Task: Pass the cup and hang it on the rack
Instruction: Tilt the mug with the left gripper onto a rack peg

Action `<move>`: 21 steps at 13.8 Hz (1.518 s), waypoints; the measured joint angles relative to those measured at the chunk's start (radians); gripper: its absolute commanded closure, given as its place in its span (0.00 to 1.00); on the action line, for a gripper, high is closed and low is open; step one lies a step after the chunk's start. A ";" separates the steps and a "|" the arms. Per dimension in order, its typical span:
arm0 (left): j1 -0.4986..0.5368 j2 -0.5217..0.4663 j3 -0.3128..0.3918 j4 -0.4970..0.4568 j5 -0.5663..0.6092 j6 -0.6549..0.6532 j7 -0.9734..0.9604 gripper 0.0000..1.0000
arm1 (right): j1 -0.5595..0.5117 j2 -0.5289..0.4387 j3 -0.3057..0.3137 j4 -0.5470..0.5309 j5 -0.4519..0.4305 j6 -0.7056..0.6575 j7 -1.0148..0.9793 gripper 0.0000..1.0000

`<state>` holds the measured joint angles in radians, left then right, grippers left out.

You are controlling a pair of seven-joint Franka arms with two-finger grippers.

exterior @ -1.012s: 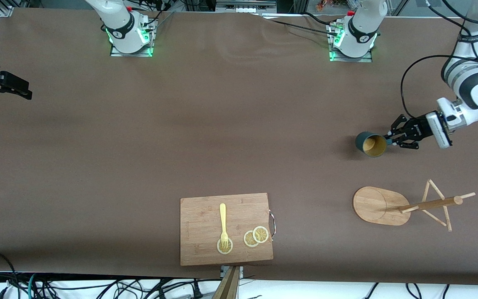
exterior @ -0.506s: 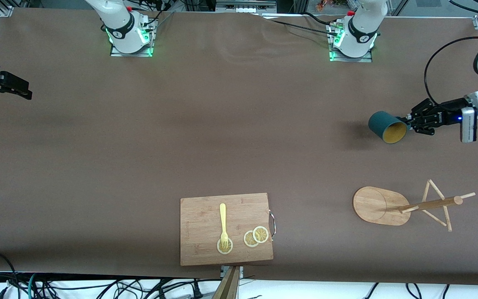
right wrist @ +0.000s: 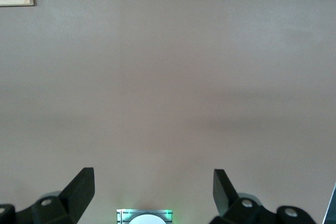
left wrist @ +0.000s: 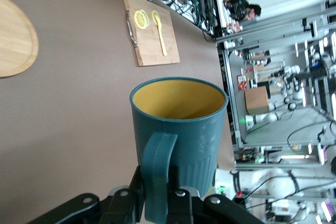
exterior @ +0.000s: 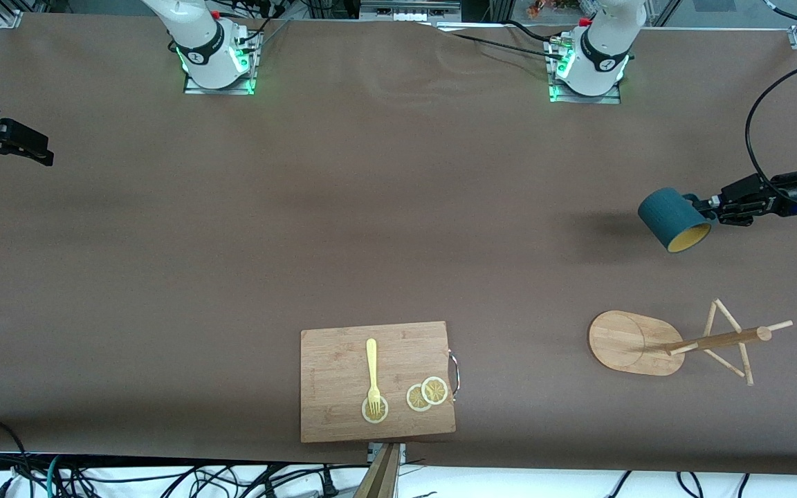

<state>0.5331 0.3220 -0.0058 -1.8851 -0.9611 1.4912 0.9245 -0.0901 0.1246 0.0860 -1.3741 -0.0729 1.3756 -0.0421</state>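
Note:
The dark teal ribbed cup (exterior: 672, 220) with a yellow inside hangs tilted in the air over the bare brown table at the left arm's end. My left gripper (exterior: 711, 207) is shut on its handle. In the left wrist view the cup (left wrist: 181, 124) fills the middle, and the left gripper (left wrist: 157, 203) pinches the handle (left wrist: 157, 171) between its fingers. The bamboo rack (exterior: 630, 342) stands on its oval base near the front edge, with its pole and pegs (exterior: 724, 339); its base also shows in the left wrist view (left wrist: 16, 40). My right gripper (exterior: 28, 146) waits open and empty at the right arm's end (right wrist: 152, 182).
A rectangular wooden cutting board (exterior: 376, 382) lies at the table's front edge with a yellow fork (exterior: 371, 370) and lemon slices (exterior: 426, 394) on it. It also shows in the left wrist view (left wrist: 152, 32). The two arm bases (exterior: 215, 55) (exterior: 589, 66) stand along the back edge.
My left gripper has lifted the cup and carried it toward the left arm's end of the table, tilting its mouth more downward. The right arm has not moved.

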 measured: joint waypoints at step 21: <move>0.056 0.249 -0.013 0.282 -0.167 -0.070 -0.714 1.00 | 0.000 0.000 0.001 0.000 0.001 0.000 0.000 0.00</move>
<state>0.5893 0.5713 -0.0188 -1.6032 -1.1280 1.4207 0.2107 -0.0898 0.1246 0.0872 -1.3741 -0.0715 1.3756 -0.0421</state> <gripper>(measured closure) 0.797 0.000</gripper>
